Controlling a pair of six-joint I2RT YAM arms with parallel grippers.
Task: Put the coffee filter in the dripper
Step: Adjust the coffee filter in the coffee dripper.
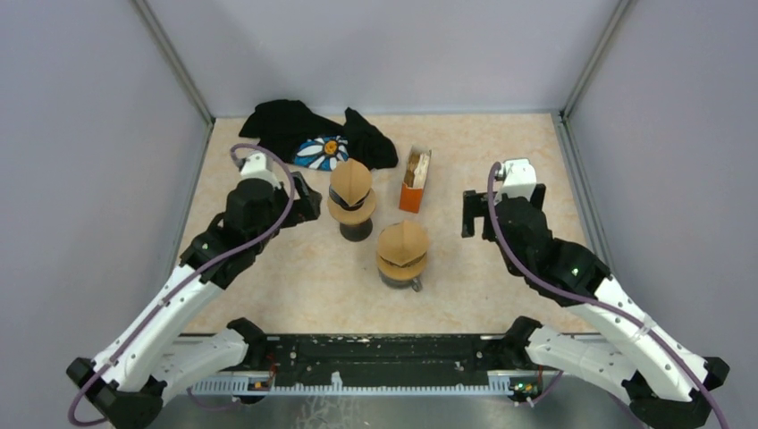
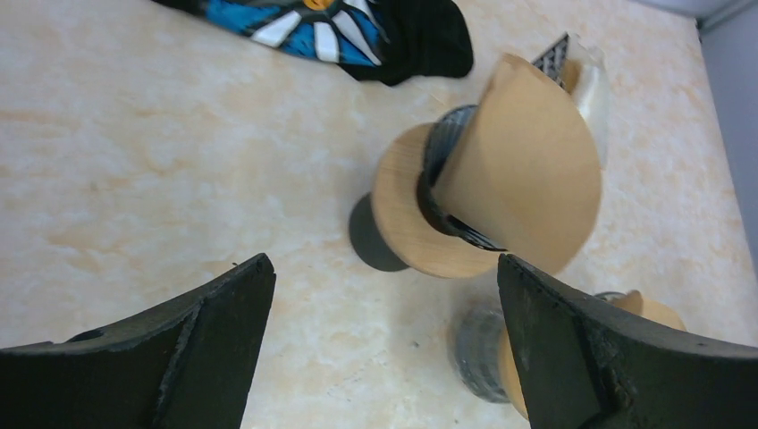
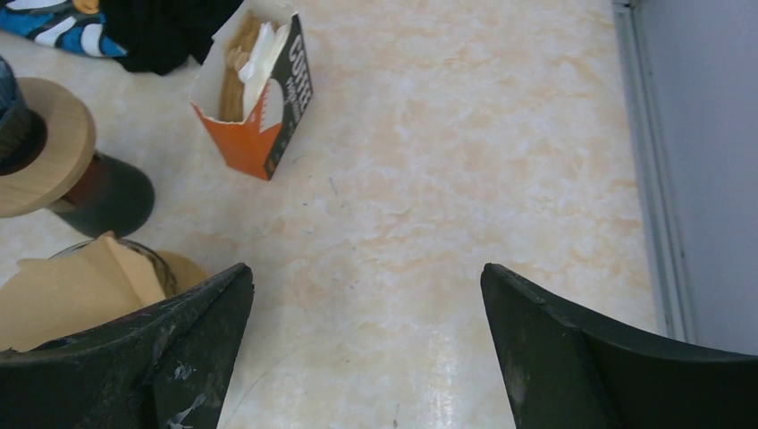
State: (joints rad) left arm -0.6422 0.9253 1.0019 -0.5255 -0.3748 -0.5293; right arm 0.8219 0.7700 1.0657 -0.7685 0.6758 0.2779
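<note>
Two drippers stand mid-table, each with a brown paper filter in it. The far dripper [image 1: 350, 207] has a wooden collar on a black base, and its filter [image 1: 350, 179] pokes up; the left wrist view shows that filter [image 2: 527, 170] sitting in the collar [image 2: 398, 214]. The near dripper [image 1: 402, 264] holds a filter [image 1: 402, 239], also seen in the right wrist view [image 3: 71, 290]. My left gripper [image 1: 308, 198] [image 2: 384, 268] is open and empty, just left of the far dripper. My right gripper [image 1: 471, 214] [image 3: 366, 273] is open and empty, right of both drippers.
An orange box of filters [image 1: 414, 179] [image 3: 255, 98] stands open behind the drippers. A black cloth with a daisy print [image 1: 313, 138] [image 2: 357, 27] lies at the back left. Grey walls close the table on three sides.
</note>
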